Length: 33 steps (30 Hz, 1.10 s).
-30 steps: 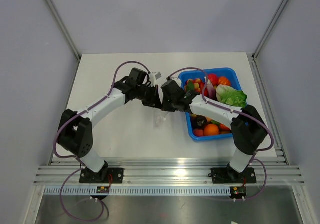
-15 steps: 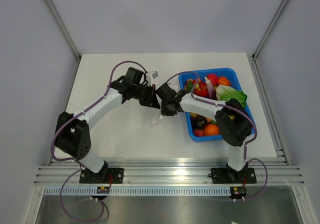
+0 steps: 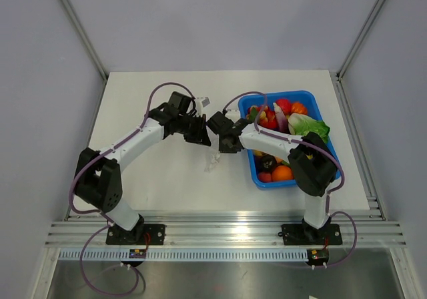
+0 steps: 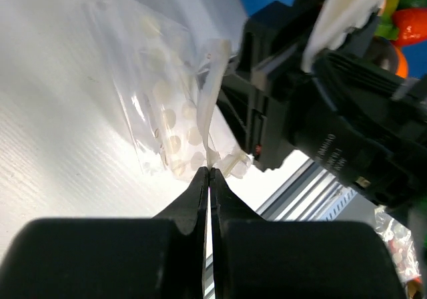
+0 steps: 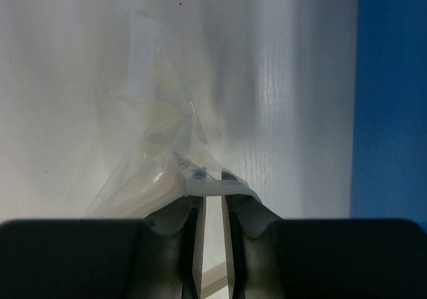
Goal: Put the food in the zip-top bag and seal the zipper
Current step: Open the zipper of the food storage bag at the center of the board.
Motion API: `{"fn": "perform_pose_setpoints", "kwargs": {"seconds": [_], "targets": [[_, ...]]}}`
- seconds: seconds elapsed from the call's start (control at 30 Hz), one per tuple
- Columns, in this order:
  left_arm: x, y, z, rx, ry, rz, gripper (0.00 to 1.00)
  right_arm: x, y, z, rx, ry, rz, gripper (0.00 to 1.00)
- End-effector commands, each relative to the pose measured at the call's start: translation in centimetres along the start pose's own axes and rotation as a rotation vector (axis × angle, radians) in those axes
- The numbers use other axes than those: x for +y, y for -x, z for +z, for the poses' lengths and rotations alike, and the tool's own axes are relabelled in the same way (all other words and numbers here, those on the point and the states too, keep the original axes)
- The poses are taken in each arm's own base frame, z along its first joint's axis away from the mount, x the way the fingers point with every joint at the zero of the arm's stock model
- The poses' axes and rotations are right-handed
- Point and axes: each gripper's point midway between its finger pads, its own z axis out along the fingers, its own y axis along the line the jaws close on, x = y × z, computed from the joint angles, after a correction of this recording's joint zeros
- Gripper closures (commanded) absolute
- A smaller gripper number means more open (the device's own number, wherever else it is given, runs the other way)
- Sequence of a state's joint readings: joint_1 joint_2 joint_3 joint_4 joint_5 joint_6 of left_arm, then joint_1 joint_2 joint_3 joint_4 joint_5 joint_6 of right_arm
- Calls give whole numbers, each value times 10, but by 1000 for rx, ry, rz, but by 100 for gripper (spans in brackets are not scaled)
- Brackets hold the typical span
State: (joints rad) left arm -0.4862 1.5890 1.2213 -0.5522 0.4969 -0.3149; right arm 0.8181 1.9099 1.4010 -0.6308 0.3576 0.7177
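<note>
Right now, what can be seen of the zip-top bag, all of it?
The zip-top bag is a small, clear, crinkly plastic pouch with pale round specks. No fruit shows inside. It hangs above the white table, one edge pinched in the shut left gripper, another caught in the right gripper. Whether it touches the table is unclear.

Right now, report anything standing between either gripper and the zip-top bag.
Nothing visible does. The left gripper is shut on the zip-top bag at its edge. The right gripper has its tips at the film; whether they pinch it is unclear.
</note>
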Motion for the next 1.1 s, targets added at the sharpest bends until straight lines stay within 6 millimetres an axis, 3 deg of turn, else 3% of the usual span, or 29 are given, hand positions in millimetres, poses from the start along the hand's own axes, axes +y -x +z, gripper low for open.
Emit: {"fn": "perform_pose_setpoints", "kwargs": {"seconds": [0.0,0.27,0.63,1.07], "targets": [[24,-7,4,15,88,-23,100,-32,1,-10,-18,-103,-33,78],[19,-22,38,64,33,-68,100,-17,0,-8,0,-30,-35,78],[5,-13,36,55,1,-52,100,14,26,-49,-74,147,-12,76],[3,-10,35,67,53,-41,100,34,22,-65,-65,223,-23,77]]}}
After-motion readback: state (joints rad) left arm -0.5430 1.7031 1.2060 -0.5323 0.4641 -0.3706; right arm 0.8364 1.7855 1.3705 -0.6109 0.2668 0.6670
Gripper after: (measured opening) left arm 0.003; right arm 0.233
